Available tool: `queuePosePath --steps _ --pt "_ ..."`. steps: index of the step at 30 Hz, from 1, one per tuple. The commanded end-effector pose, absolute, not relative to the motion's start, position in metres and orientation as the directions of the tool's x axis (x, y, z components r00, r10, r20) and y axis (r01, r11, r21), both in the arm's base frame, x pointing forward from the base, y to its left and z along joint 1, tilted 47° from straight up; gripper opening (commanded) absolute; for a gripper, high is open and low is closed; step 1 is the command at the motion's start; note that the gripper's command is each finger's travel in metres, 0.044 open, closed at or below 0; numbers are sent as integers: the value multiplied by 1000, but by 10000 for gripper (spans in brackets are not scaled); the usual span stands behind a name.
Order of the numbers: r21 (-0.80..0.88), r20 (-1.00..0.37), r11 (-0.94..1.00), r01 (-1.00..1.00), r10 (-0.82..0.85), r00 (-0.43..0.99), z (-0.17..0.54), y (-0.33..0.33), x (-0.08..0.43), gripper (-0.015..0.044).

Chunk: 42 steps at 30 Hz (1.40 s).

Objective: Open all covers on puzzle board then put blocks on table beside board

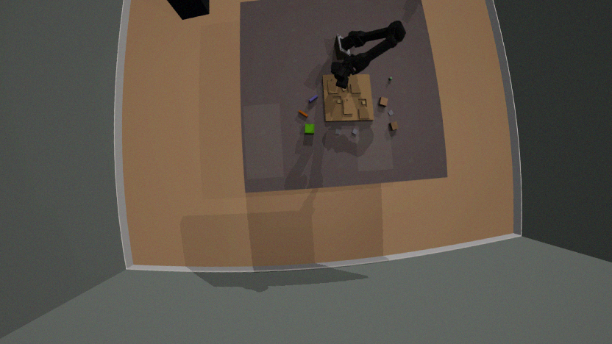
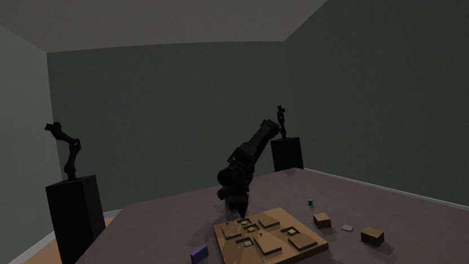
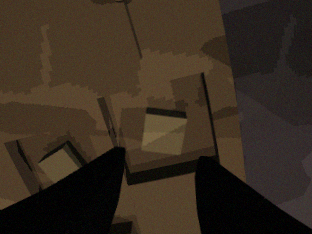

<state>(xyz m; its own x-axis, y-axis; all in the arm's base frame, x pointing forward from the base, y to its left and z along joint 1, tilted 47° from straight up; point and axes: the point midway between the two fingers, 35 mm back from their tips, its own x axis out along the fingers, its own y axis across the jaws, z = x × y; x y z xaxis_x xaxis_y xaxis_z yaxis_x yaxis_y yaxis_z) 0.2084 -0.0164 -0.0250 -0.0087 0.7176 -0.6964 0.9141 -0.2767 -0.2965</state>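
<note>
So the tool (image 1: 341, 85) (image 2: 243, 216) (image 3: 160, 161) is pointing down at the back of the board (image 1: 335, 116) (image 2: 275, 212) (image 3: 180, 30), fingers partway apart and nothing between them. In the wrist cam the tips frame the near edge of a well, and the pale block (image 2: 243, 223) (image 3: 164, 134) in it sits just past them; can't tell if the tips touch the wood. A second block (image 2: 251, 229) (image 3: 62, 165) is in the next well over, and two more, a front one (image 2: 248, 243) and a side one (image 1: 363, 102) (image 2: 291, 232), are in theirs too. So all four wells are uncovered and all four blocks are still on the board, with the covers sitting beside the openings. Further out on the tabletop (image 1: 274, 55) (image 2: 163, 216) there's a blue bar (image 1: 312, 98) (image 2: 199, 254), an orange bar (image 1: 302, 113) and a bright green cube (image 1: 310, 129) off one side, then two brown boxes off the other, with a grey tile (image 1: 390, 112) (image 2: 347, 228) between them and a tiny green cylinder (image 1: 390, 79) (image 2: 310, 202) farther back.
</note>
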Motion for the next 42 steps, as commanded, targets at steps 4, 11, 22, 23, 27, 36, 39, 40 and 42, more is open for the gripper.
queuePosePath --steps 4,11,22,23,27,36,39,40,42 --pt "-301 -694 -280 912 720 -8 -30 -11 208 144" --pt "-301 -693 -279 912 721 -8 -34 -6 208 144" --pt "-301 -693 -279 912 721 -8 -38 -1 208 144" --pt "-301 -693 -279 912 721 -8 -38 -1 208 144" --pt "-301 -693 -279 912 721 -8 -39 -1 208 144" --pt "-301 -693 -279 912 721 -8 -44 4 208 144" --pt "-301 -692 -279 912 721 -8 -46 6 208 144" --pt "-301 -692 -279 912 721 -8 -46 7 208 144" --pt "-301 -692 -279 912 721 -8 -46 7 208 144"
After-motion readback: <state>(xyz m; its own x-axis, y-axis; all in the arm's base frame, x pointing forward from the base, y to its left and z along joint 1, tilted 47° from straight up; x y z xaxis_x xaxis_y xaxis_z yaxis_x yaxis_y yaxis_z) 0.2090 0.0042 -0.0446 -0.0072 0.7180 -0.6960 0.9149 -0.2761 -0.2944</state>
